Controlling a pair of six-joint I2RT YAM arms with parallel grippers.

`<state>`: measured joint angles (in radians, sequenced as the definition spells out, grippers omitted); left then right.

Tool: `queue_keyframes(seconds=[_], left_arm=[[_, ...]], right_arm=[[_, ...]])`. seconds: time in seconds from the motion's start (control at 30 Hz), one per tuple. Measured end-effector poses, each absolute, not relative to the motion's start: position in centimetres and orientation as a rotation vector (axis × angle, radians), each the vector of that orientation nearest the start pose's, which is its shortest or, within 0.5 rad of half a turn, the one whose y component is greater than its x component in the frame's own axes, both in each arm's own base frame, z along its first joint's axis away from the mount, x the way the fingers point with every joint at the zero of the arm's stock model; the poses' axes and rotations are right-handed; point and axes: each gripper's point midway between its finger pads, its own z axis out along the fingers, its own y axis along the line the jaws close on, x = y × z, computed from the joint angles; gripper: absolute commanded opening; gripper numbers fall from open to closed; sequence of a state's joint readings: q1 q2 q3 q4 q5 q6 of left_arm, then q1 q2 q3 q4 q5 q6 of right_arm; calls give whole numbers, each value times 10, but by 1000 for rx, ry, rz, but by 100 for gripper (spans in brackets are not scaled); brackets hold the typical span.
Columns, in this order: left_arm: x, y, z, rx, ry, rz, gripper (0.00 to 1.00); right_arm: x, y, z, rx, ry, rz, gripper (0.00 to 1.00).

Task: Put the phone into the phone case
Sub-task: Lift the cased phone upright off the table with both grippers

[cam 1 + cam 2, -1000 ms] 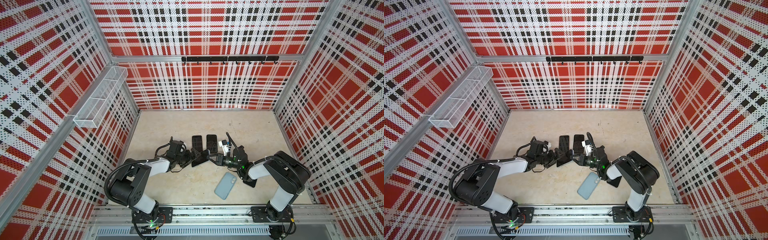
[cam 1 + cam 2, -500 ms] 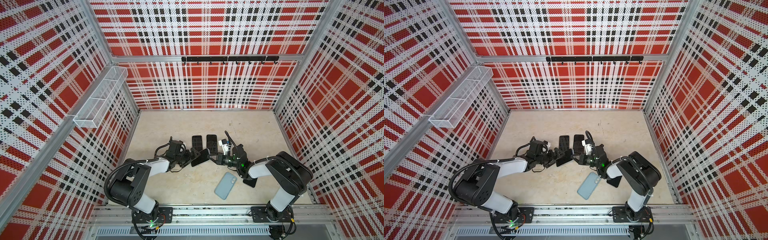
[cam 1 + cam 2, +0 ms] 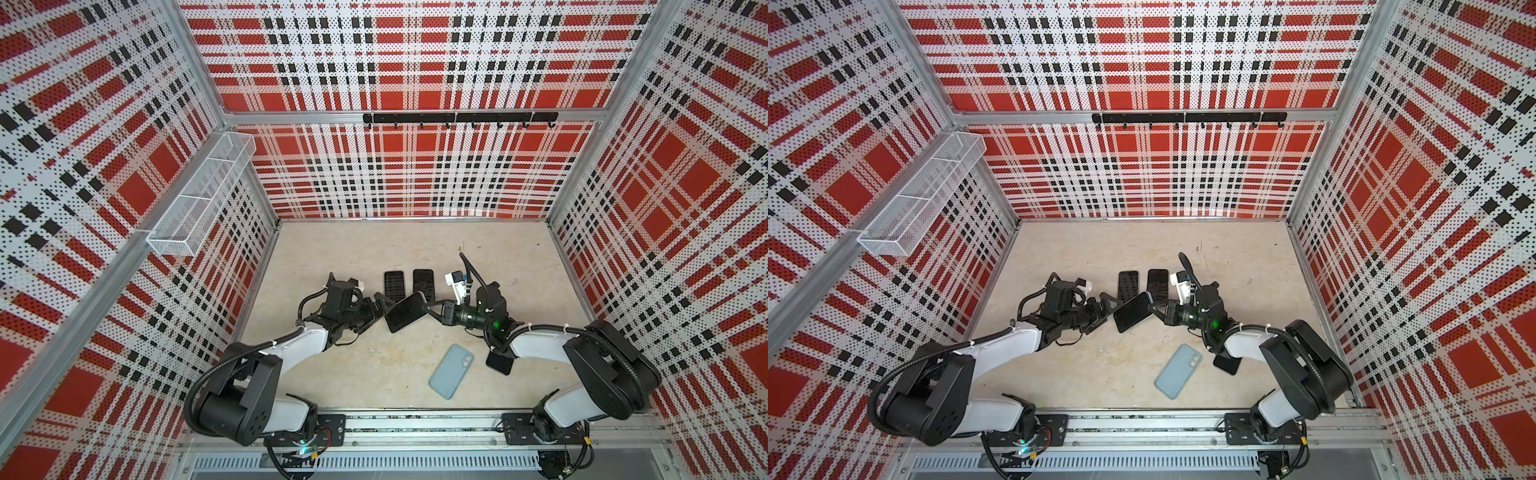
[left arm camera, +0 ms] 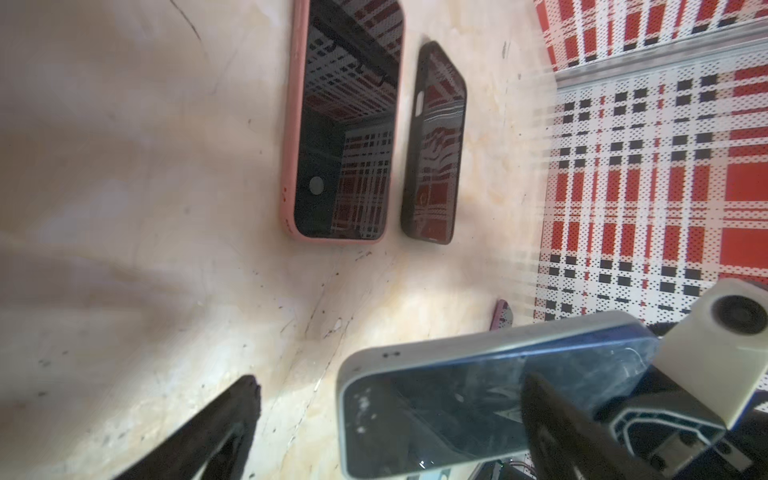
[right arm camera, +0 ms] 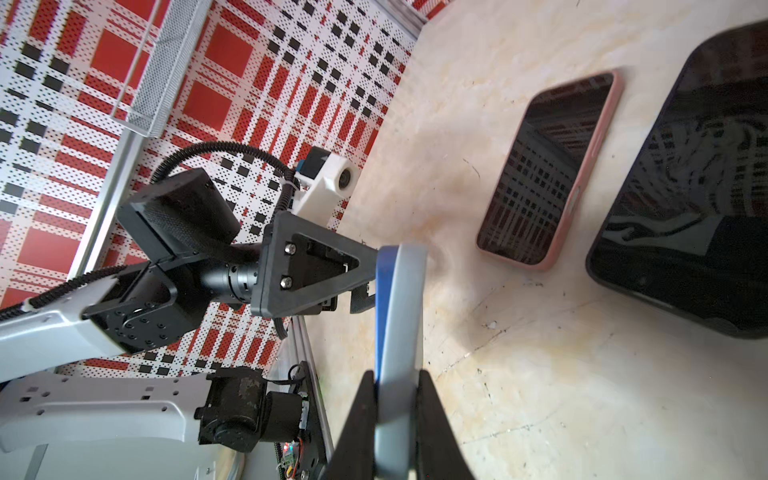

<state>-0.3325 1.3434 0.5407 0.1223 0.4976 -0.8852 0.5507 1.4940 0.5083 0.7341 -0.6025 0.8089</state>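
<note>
A phone with a dark screen and silver-blue rim (image 3: 405, 311) (image 3: 1133, 311) hangs above the table between the two arms. My right gripper (image 3: 432, 308) (image 5: 397, 399) is shut on one end of it, and the phone (image 5: 399, 311) shows edge-on between the black fingers. My left gripper (image 3: 380, 305) (image 4: 390, 407) is open, with its fingers (image 4: 232, 415) wide apart on either side of the other end of the phone (image 4: 478, 399). The light blue phone case (image 3: 451, 371) (image 3: 1178, 371) lies back up on the table near the front, apart from both grippers.
Two more phones lie side by side behind the grippers, one in a pink case (image 4: 345, 124) (image 5: 548, 174) and one in a black case (image 4: 434, 145) (image 5: 685, 187). A dark phone (image 3: 500, 362) lies partly under the right arm. A wire basket (image 3: 199, 195) hangs on the left wall.
The right gripper has tightened a little on the phone, which has shifted slightly toward the back. The left gripper stays wide open at the phone's other end.
</note>
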Motion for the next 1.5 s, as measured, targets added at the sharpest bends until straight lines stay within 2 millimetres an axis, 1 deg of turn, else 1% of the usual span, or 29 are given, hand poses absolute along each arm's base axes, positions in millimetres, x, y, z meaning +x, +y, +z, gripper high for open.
queue_keyframes(seconds=[0.2,0.27,0.37,0.47,0.53,0.6,0.63,0.7,0.77,0.83,0.97,1.07,1.1,1.23,1.3,1.33,1.4,1.5], left_arm=[[305,-186,136,-297,2275,-1260,100],[305,-188,150,-249,2231,-1301,99],[304,-194,164,-190,2174,-1356,99],[302,-200,165,-164,2136,-1409,99],[300,-205,159,-164,2129,-1442,100],[298,-218,149,-158,2135,-1487,99],[298,-225,146,-153,2137,-1512,96],[298,-239,143,-144,2122,-1571,88],[300,-250,146,-130,2079,-1633,77],[304,-255,150,-136,2026,-1684,73],[306,-256,165,-120,1931,-1733,67],[306,-257,175,-104,1888,-1748,54],[305,-257,178,-99,1881,-1754,52],[302,-259,185,-79,1859,-1770,38],[301,-259,188,-72,1851,-1778,29],[300,-259,189,-70,1847,-1781,27],[300,-259,194,-66,1832,-1789,20],[297,-258,204,-48,1802,-1801,15]], right_arm=[[291,266,179,-198,1971,1446,0],[292,260,185,-188,1957,1441,0],[294,254,194,-175,1938,1436,0],[293,252,198,-163,1931,1444,0],[293,252,201,-152,1928,1454,0],[292,252,204,-136,1925,1469,0],[292,251,206,-131,1920,1476,0],[292,252,207,-117,1916,1489,0],[292,252,209,-105,1913,1500,0],[292,251,210,-99,1910,1504,0],[293,250,210,-78,1908,1510,0],[293,249,211,-64,1892,1515,0],[294,248,213,-58,1883,1518,0],[296,248,219,-53,1848,1537,0],[297,249,220,-49,1835,1549,0],[298,250,219,-45,1834,1554,0],[300,249,217,-27,1836,1563,0],[301,248,211,-4,1848,1570,0]])
